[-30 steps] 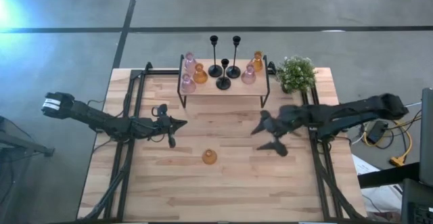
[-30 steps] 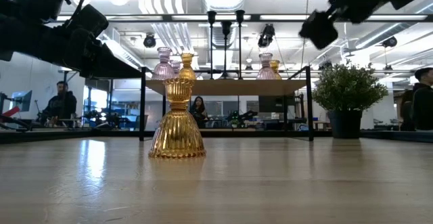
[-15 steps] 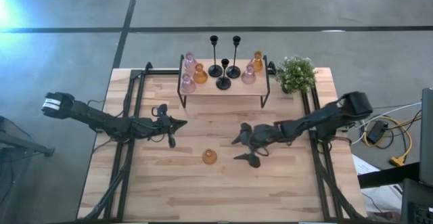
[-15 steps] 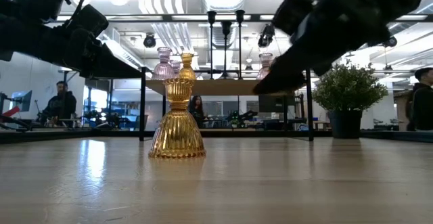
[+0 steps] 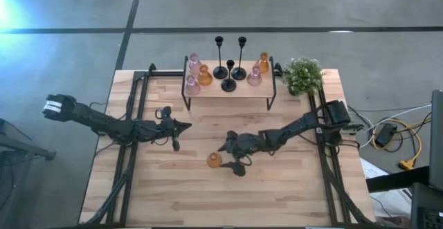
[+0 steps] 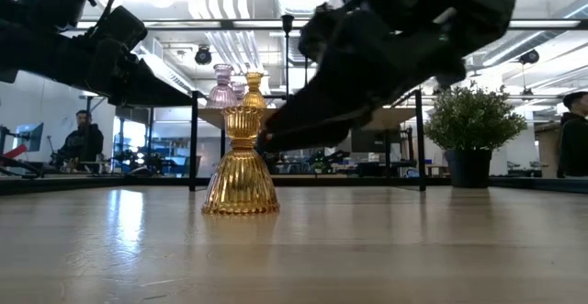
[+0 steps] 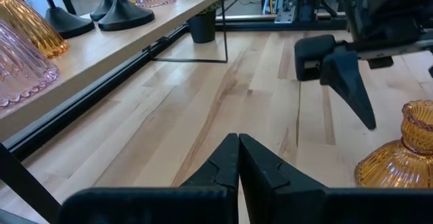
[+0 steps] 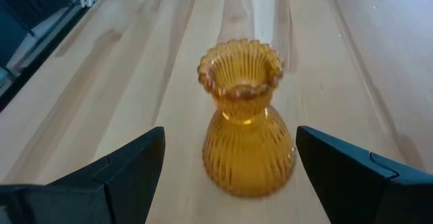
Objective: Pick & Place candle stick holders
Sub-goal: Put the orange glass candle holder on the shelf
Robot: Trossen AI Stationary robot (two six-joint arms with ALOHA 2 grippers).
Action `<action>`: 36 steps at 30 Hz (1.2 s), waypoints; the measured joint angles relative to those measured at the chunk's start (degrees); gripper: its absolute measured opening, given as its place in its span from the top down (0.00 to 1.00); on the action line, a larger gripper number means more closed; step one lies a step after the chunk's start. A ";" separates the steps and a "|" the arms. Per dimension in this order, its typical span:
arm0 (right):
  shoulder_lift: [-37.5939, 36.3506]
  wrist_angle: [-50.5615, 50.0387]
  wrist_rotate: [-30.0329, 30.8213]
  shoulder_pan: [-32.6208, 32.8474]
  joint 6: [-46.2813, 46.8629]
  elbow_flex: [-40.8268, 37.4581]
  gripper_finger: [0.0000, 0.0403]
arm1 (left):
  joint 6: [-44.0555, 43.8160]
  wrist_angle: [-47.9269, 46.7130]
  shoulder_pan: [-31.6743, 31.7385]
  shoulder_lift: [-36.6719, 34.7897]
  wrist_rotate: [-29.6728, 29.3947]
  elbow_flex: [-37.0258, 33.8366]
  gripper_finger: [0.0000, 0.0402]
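Observation:
One amber glass holder (image 5: 214,160) stands upright on its wide base in the middle of the table; it also shows in the low view (image 6: 241,162) and the right wrist view (image 8: 247,119). My right gripper (image 5: 231,158) is open just to the holder's right. Its two fingers are spread to either side and touch nothing. My left gripper (image 5: 185,126) is shut and empty, above the table to the left of the holder. The other holders stand on a small raised shelf (image 5: 266,88) at the far edge: three black ones (image 5: 229,70) with pink and amber glass ones around them.
A small green plant (image 5: 302,75) in a dark pot stands right of the shelf. Black rails (image 5: 131,153) run along the table's left and right sides. Bare wood lies near the front edge. People show in the room behind the table.
My right gripper has moved toward the table's left edge and down, from right of the shelf to the lone amber holder. It has stayed open. The holder has not moved.

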 joint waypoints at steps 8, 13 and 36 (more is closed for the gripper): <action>6.28 -1.32 -0.04 0.00 -0.24 7.72 0.19 | 0.01 -0.60 0.02 0.00 0.00 0.00 0.97; 8.44 -7.42 0.00 -0.09 -0.41 12.20 0.24 | 0.00 -0.90 0.00 0.00 0.00 0.00 0.97; 5.41 -18.38 0.11 -0.30 0.67 15.57 0.68 | 0.00 -2.97 0.02 -0.03 0.00 0.00 0.97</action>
